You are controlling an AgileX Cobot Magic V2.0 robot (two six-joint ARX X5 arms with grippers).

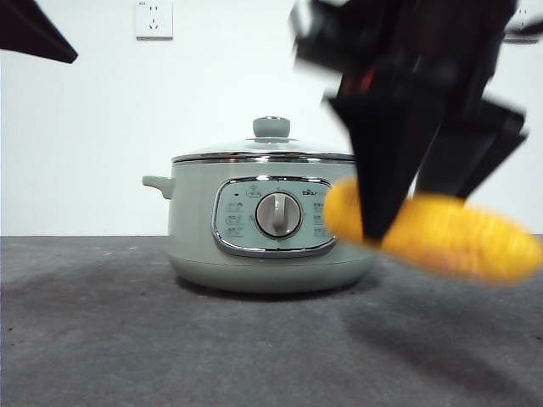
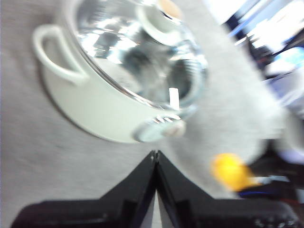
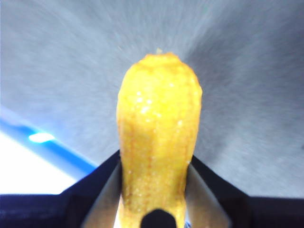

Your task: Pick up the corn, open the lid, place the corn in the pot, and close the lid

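**A:** Where is the corn right now?

**B:** The right claw (image 1: 382,229) is clamped on the corn cob (image 1: 441,236), jaws pressed to both its sides. It hangs lifted clear of the counter (image 1: 127,339), in front of the electric pot (image 1: 263,229) and toward one side, one end overlapping the pot's front panel in the front view.

**A:** And the other claw?

**B:** The left claw (image 2: 155,154) has its jaws closed together, holding nothing. It hovers high up, off to the left of the pot.

**A:** What could go wrong?

**B:** The glass lid (image 1: 265,153) sits on the pot, knob up, so the corn cannot go in yet. The left claw's jaws would need to part to take the knob; descending with them pressed together would likely just push on it. The cob is rounded and looks glossy, so it could twist or slip in the grip. Both arms working near the pot may collide.

**A:** And the setting?

**B:** A dark grey, matte counter. Behind it, a plain white wall with a power socket (image 1: 153,19) high up.
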